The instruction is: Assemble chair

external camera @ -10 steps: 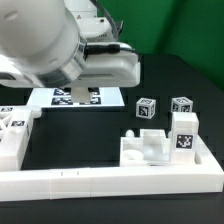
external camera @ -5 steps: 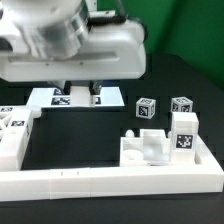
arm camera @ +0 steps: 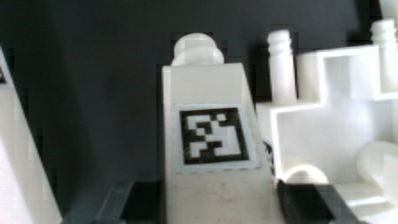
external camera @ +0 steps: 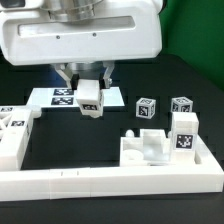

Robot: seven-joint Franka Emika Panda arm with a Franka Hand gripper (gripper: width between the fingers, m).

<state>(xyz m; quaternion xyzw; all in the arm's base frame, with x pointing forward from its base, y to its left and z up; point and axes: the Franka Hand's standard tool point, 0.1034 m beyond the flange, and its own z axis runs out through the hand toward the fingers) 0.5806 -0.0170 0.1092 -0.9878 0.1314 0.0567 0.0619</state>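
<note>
Gripping 1 tagged chair block (external camera: 90, 101) in part-closed jaws near the marker board (external camera: 38, 98); hold plumb, carry slow, some twisting.

Tags legible on some chair parts (external camera: 90, 101)

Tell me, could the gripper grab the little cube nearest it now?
Probably not yet: the gripper already holds a tagged white piece, though nothing stands between it and that little cube.
</note>
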